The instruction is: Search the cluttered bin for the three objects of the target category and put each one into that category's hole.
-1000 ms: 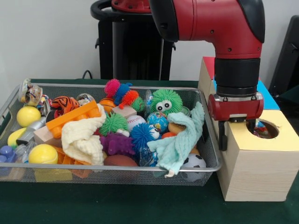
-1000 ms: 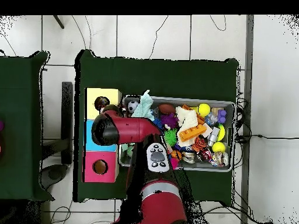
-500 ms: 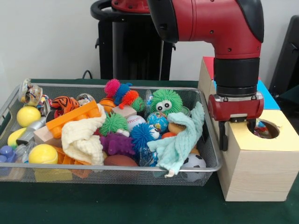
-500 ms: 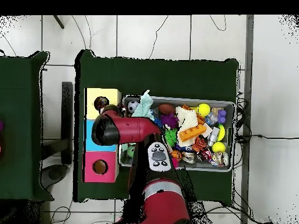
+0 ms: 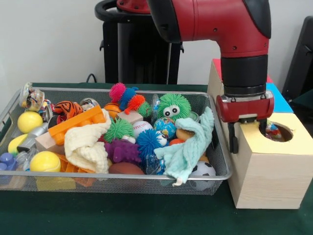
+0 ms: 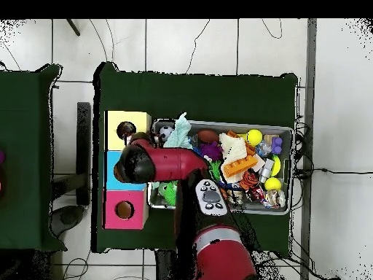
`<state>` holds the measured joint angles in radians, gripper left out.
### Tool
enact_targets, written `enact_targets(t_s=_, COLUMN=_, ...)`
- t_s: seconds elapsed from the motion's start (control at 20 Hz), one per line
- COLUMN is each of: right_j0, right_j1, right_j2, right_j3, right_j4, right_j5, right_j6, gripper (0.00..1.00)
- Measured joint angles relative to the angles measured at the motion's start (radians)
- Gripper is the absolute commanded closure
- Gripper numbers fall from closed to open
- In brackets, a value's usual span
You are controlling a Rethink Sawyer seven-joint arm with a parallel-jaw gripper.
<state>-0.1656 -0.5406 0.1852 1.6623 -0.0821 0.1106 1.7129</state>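
Hanging spread open and empty over the yellow box (image 5: pixel 274 166), the tool (image 5: pixel 247 137) is seen beside the hole (image 5: pixel 275 132), where a toy (image 5: pixel 272 130) already lies, so the bin (image 5: pixel 221 166) could be bumped if it is swung back low.

I see the wire mesh bin (image 5: pixel 215 147) heaped with spiky balls, cloths and toys, and just beside it the yellow-topped wooden box (image 5: pixel 274 171), colourful items showing inside its round hole (image 5: pixel 276 133).
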Motion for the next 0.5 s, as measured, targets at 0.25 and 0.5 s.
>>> enact_targets(t_s=0.25, right_j0=-0.056, right_j1=-0.049, right_j2=0.057, right_j3=0.065, right_j4=-0.017, right_j5=-0.008, right_j6=0.0, gripper=0.0)
enact_targets(t_s=0.5, right_j0=-0.043, right_j1=-0.067, right_j2=0.053, right_j3=0.079, right_j4=-0.026, right_j5=-0.031, right_j6=0.0, gripper=0.0)
